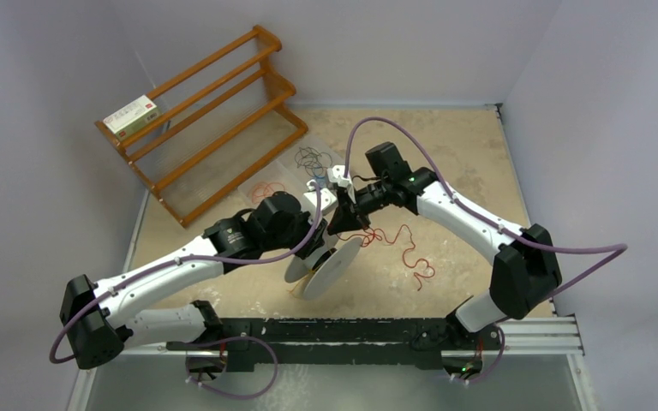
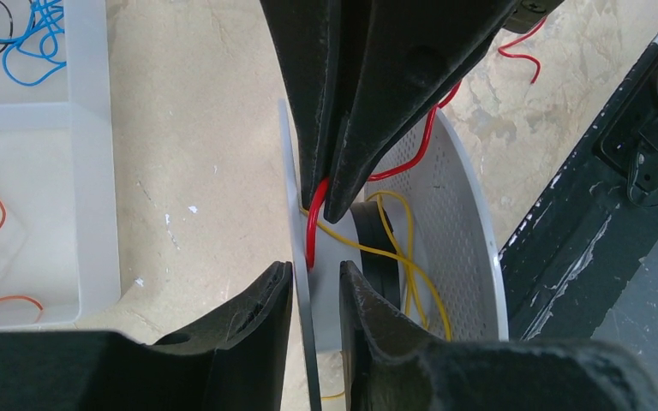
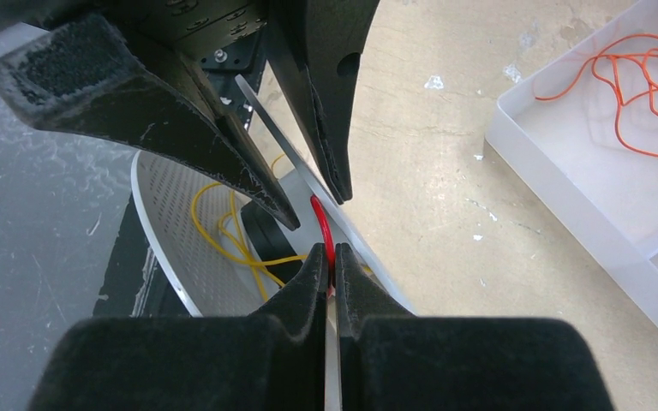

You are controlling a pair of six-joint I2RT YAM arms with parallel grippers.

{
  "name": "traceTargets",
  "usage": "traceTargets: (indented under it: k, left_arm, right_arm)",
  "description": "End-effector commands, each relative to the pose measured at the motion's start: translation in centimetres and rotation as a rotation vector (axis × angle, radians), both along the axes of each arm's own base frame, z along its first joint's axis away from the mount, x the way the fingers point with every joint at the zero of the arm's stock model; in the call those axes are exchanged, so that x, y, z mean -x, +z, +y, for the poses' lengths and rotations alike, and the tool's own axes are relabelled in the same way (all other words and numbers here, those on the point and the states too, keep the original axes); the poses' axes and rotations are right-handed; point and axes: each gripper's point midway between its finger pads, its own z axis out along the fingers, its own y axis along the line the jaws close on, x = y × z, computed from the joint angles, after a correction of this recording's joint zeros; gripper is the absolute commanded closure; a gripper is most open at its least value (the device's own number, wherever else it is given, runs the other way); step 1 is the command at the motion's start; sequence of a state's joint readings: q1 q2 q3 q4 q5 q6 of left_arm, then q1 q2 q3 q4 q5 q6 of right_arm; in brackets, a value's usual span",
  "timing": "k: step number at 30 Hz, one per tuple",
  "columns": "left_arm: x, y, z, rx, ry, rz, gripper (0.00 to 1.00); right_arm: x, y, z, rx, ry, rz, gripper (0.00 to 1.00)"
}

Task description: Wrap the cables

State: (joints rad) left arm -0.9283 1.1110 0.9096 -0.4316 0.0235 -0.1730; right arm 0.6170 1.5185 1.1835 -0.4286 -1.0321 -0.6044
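A wooden rack [image 1: 278,84] stands at the far left of the beige worktop [image 1: 463,145], a small green-and-white box [image 1: 131,116] on its top shelf, a clear tray [image 1: 290,171] just beside it.

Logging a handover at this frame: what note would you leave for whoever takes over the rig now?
Left gripper: still closing on the spool by one flange, spool on edge.
Right gripper: shut on the red cable at the flange rim.
Yellow cable is on the spool; red slack lies on the table; the orange cable and the blue and black cables sit in the tray.
Done: yellow wound. Left: red not yet wound, tray cables waiting.
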Motion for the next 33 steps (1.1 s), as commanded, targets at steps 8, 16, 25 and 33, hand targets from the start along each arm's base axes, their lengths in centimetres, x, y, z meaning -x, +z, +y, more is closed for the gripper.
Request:
traceTargets:
  k: [8, 16, 25, 33]
  left_arm:
    - [-0.8, 2.1, -0.9, 0.122, 0.023, -0.044, 0.75]
    - [-0.8, 2.1, -1.3, 0.132, 0.018, -0.039, 0.97]
    - [-0.8, 2.4, -1.2, 0.143, 0.018, -0.050, 1.00]
    - [-0.8, 3.1, -0.8, 0.157, 0.025, -0.075, 1.00]
  right_arm:
    - [2.2, 1.4, 1.4, -0.099, 0.083, 0.005, 1.00]
    - [2.4, 1.1, 1.3, -0.098, 0.084, 0.002, 1.00]
    - [2.5, 1.3, 1.2, -0.097, 0.072, -0.008, 1.00]
    - [1.2, 4.1, 0.2, -0.113, -0.085, -0.132, 0.72]
